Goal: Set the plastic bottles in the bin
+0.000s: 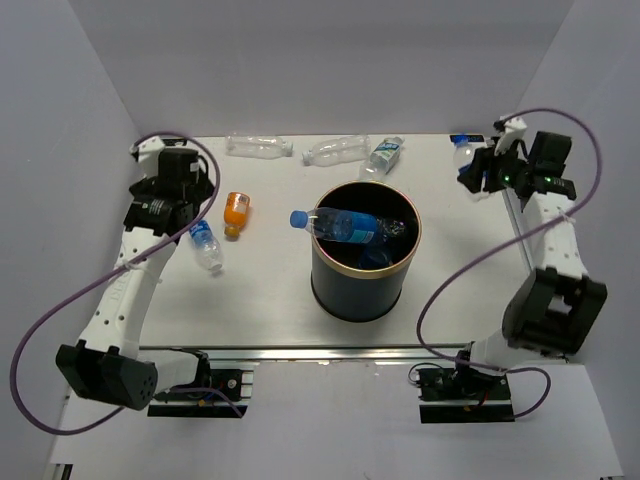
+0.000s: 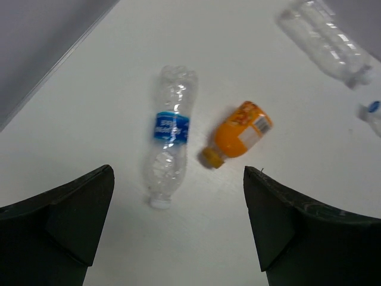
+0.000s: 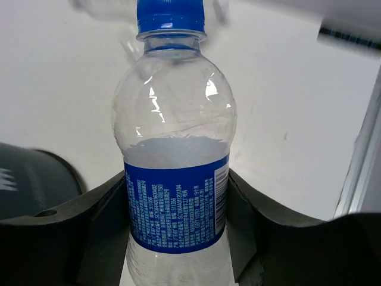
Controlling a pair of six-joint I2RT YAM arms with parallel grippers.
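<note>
The dark bin [image 1: 413, 262] with a tan rim stands mid-table. A blue-capped, blue-labelled bottle [image 1: 345, 226] lies across its mouth. My right gripper [image 1: 478, 172] [image 3: 177, 185] is shut on a clear bottle [image 3: 175, 119] with a blue label and cap [image 1: 466, 156], held at the far right of the table. My left gripper [image 1: 193, 207] [image 2: 177, 173] is open and empty, above a clear crinkled blue-label bottle [image 2: 169, 140] [image 1: 205, 245] and a short orange bottle [image 2: 241, 132] [image 1: 235, 212]. Two clear bottles [image 1: 258, 146] [image 1: 335, 151] and a green-white labelled one [image 1: 382, 157] lie along the back.
White walls enclose the table on the left, back and right. A metal rail [image 1: 520, 215] runs along the right edge of the table beside the right arm. The arm bases and cables sit at the near edge.
</note>
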